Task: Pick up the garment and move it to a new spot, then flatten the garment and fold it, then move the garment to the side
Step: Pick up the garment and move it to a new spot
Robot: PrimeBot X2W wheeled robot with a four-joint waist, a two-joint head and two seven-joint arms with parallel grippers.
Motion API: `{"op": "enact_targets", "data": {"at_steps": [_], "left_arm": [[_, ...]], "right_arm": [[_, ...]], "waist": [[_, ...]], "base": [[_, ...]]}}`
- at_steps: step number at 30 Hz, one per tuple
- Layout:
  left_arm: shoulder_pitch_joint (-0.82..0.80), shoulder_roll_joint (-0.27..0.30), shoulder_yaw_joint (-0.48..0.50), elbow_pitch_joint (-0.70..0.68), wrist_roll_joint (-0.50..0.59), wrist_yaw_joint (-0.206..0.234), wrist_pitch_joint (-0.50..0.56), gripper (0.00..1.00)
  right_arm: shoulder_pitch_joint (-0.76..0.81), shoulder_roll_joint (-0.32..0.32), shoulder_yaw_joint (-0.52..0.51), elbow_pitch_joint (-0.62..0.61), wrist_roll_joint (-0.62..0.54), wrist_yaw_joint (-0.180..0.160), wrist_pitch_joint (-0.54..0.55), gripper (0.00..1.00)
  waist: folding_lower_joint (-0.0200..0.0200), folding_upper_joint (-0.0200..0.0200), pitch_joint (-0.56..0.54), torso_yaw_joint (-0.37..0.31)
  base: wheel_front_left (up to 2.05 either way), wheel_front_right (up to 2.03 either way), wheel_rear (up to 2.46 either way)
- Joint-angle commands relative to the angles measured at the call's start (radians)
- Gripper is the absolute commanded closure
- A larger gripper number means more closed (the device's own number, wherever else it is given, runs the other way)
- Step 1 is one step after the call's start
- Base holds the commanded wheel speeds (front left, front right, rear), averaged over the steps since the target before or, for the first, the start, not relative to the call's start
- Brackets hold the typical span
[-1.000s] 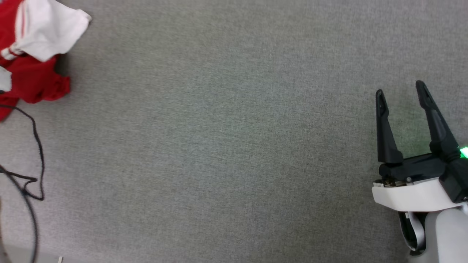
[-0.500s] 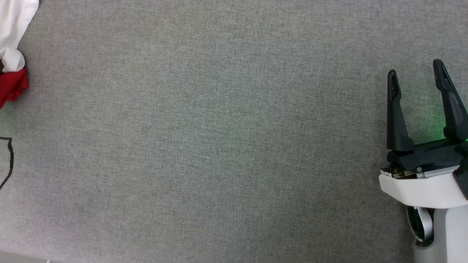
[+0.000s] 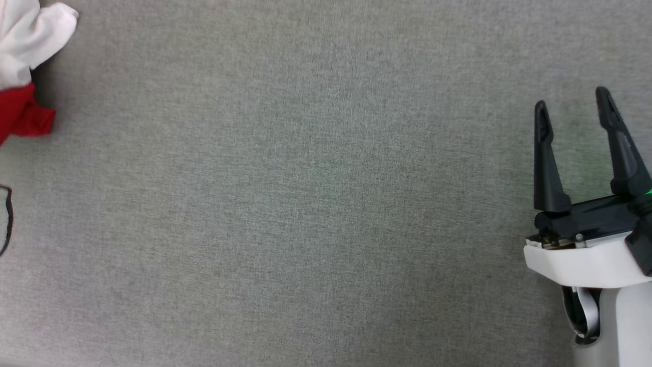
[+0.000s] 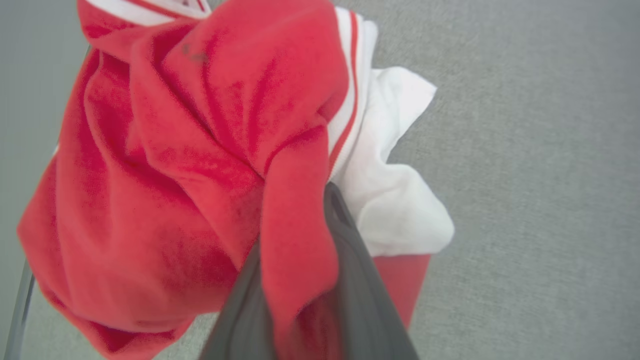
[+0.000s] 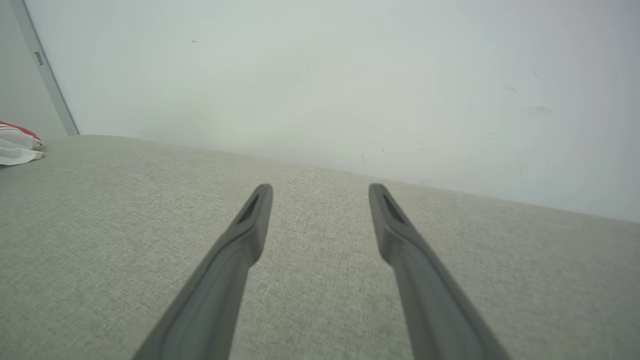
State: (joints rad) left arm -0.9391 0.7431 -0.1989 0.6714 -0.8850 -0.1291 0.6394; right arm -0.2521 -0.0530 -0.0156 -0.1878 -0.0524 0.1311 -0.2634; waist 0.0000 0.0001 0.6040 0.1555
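We see the garment [image 4: 200,165] bunched up in the left wrist view, a crumpled mass of red cloth with a white part and red-and-white stripe trim toward two o'clock. The left pincer [image 4: 305,260] is pinching it. A fold of red cloth runs down between the two dark fingers [image 4: 360,280], which rise from six o'clock and are partly covered by the cloth. Below the bundle lies the grey woven tabletop [image 4: 525,200]; we cannot tell whether the lower folds touch it.

From the head view, we find the garment [image 3: 25,46] at the frame's edge near ten o'clock, white above red, cut off by the border. A dark cord [image 3: 6,224] curves in at nine o'clock. The right pincer [image 3: 571,99] sits at four o'clock over the tabletop [image 3: 305,204], fingers pointing toward twelve and spread wide with nothing between them.

In the right wrist view, we see that pincer [image 5: 321,190] parted above the cloth surface, a pale wall [image 5: 350,75] beyond, and the garment [image 5: 17,145] far off at nine o'clock.
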Motion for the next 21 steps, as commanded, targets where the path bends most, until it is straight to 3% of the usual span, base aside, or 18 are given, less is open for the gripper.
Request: {"op": "enact_targets", "data": {"at_steps": [1,10,21], "left_arm": [[-0.022,0.012,-0.021,-0.023,-0.007,-0.001,-0.018,1.0],[-0.073,0.062,-0.197,-0.249,-0.032,-0.001,-0.053,1.0],[-0.109,0.006,-0.379,-0.553,0.013,-0.001,-0.02,1.0]], "right_arm": [[0.008,0.002,0.005,0.009,0.006,-0.001,-0.002,0.0],[0.046,0.004,-0.001,0.039,0.062,-0.001,-0.002,0.0],[0.066,0.004,-0.014,0.054,0.113,-0.001,-0.002,0.0]], "waist": [[0.0,-0.0001,-0.046,-0.008],[0.0,-0.0001,-0.166,-0.049],[0.0,-0.0001,-0.236,-0.153]], "base": [[0.0,0.0,0.0],[0.0,0.0,0.0],[0.0,0.0,0.0]]}}
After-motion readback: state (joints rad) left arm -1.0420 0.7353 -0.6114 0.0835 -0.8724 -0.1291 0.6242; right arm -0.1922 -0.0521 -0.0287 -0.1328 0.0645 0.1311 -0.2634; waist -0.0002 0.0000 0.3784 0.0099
